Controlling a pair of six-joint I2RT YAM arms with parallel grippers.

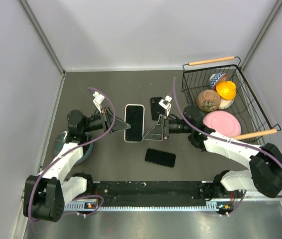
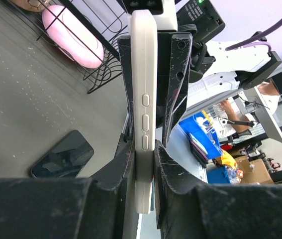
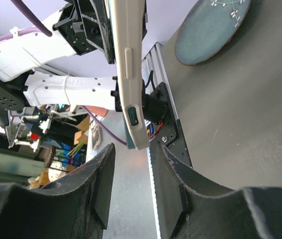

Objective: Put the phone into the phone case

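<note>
A white phone case (image 1: pixel 134 123) with a dark face inside its rim is held off the table at the centre. My left gripper (image 1: pixel 122 124) is shut on its left long edge; in the left wrist view (image 2: pixel 144 159) both pads press the case (image 2: pixel 144 89), seen edge-on with its side buttons. My right gripper (image 1: pixel 150 132) is open at the case's right side; in the right wrist view (image 3: pixel 133 169) the case's end (image 3: pixel 130 74) hangs just ahead of the spread jaws, untouched. A black phone (image 1: pixel 160 157) lies flat on the table below it and also shows in the left wrist view (image 2: pixel 63 155).
A second dark flat phone-shaped item (image 1: pixel 156 107) lies behind the right gripper. A wire basket (image 1: pixel 245 94) with bowls and a pink plate (image 1: pixel 222 123) stands at the right. A blue-grey plate (image 1: pixel 61 143) sits under the left arm.
</note>
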